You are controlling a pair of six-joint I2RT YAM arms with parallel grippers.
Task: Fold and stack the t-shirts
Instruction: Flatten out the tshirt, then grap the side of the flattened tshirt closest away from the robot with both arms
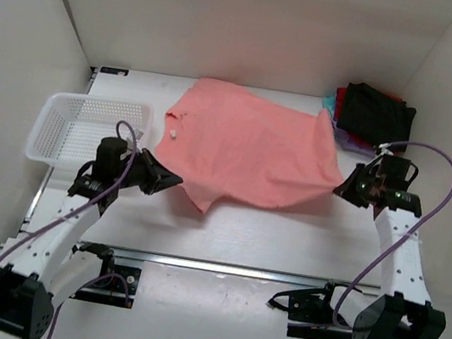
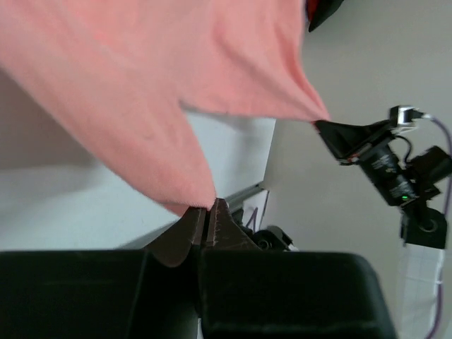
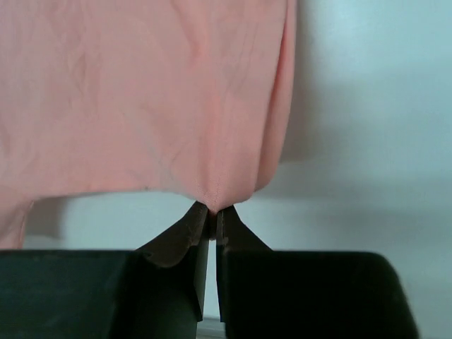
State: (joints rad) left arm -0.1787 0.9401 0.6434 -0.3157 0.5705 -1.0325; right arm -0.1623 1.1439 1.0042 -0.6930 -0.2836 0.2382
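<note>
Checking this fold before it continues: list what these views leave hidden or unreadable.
- Top external: black shirt covers the folded stack; only coloured edges show, count unclear.
- Top external: white mark on the pink shirt, too small to read.
- Right wrist: pink shirt runs off the top and left edges; right gripper blocks the bottom.
- Left wrist: left gripper blocks the bottom.

The left arm (image 1: 55, 241) and right arm (image 1: 401, 257) are 2 matching builds: white links dotted with small holes, bulky black joint housings and black bases. A lilac cable (image 1: 426, 147) loops off each. Black wedge-shaped fingers (image 3: 176, 244) taper to thin tips. A green light (image 2: 404, 198) glows on the right wrist.
</note>
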